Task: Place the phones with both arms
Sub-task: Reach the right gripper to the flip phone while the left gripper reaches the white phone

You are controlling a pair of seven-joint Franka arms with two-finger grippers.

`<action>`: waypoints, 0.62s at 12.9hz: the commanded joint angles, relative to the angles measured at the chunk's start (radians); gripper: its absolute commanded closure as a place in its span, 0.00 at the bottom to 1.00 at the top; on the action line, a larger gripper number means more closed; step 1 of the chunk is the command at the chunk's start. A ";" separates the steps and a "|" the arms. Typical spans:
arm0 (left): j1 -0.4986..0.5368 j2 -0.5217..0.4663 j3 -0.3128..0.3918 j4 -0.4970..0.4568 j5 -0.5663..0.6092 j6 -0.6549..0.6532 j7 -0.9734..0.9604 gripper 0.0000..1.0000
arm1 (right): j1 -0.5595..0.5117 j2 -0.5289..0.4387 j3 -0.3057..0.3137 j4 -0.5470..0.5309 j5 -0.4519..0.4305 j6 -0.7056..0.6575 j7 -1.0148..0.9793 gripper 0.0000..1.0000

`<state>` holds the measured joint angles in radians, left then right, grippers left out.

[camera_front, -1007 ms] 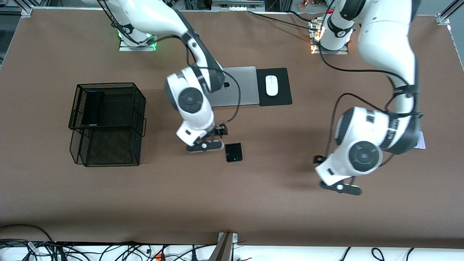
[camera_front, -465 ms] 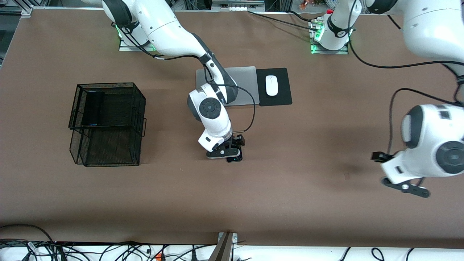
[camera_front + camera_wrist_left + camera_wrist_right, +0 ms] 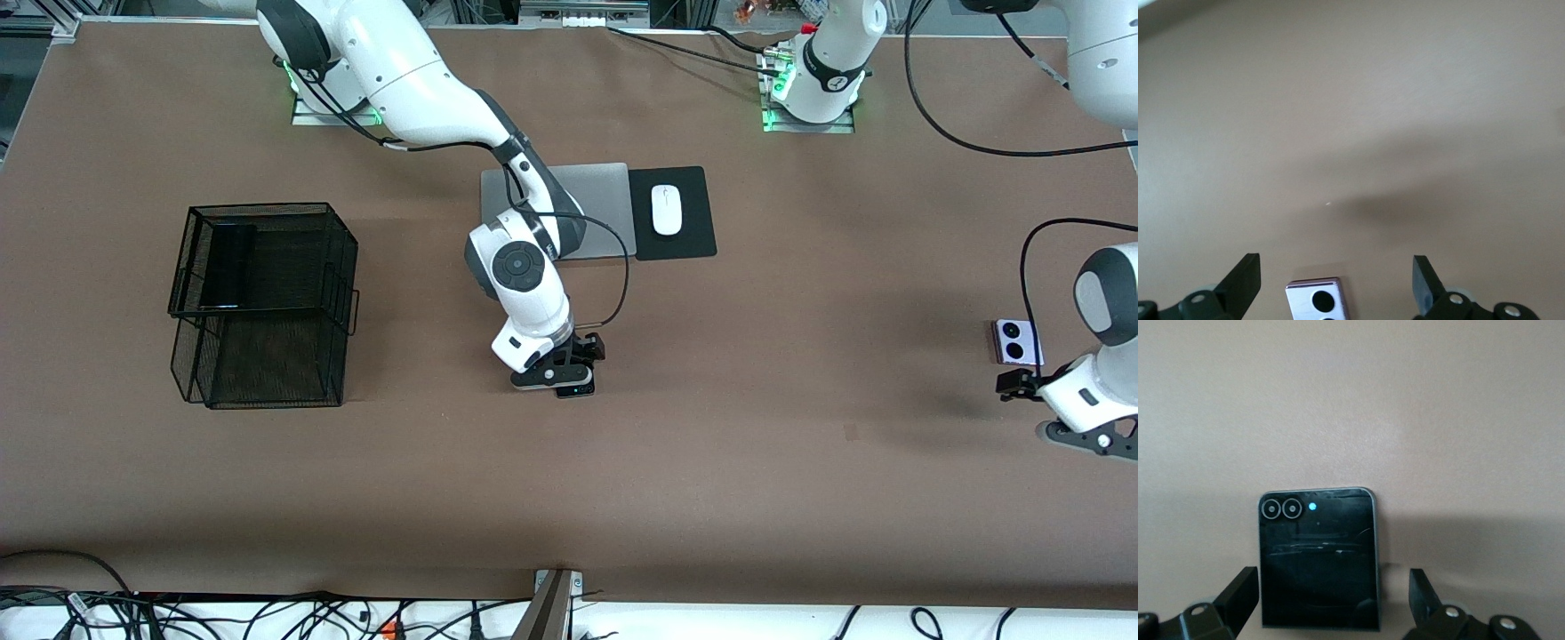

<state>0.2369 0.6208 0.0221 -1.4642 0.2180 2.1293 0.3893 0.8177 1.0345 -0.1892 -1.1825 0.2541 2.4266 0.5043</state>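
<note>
On the brown surface (image 3: 711, 462), toward the right arm's end, you see a black wire-mesh basket (image 3: 264, 304) with the long black phone (image 3: 227, 267) lying in its upper tray. Near the middle, your right gripper (image 3: 562, 375) is low over the small squarish black phone (image 3: 1318, 559), its fingers (image 3: 1238, 592) apart on either side and not clamped. A silver laptop (image 3: 605, 204) and a white mouse (image 3: 666, 209) on its black pad (image 3: 693, 236) lie farther from the front camera. At the left arm's end, the lavender-white phone (image 3: 1016, 341) lies flat, and your left gripper (image 3: 1062, 418) hangs near it with fingers (image 3: 1245, 280) apart, holding nothing.
</note>
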 commanded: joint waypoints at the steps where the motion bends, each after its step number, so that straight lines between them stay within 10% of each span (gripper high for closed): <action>1: 0.057 -0.059 -0.021 -0.122 0.008 0.070 0.011 0.00 | -0.005 0.022 0.010 0.037 0.005 0.028 -0.001 0.01; 8: 0.177 -0.052 -0.027 -0.205 0.003 0.066 0.093 0.00 | 0.004 0.047 0.011 0.040 0.005 0.066 -0.003 0.01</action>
<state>0.3692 0.5995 0.0146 -1.6074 0.2179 2.1819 0.4092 0.8183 1.0435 -0.1838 -1.1742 0.2541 2.4650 0.5042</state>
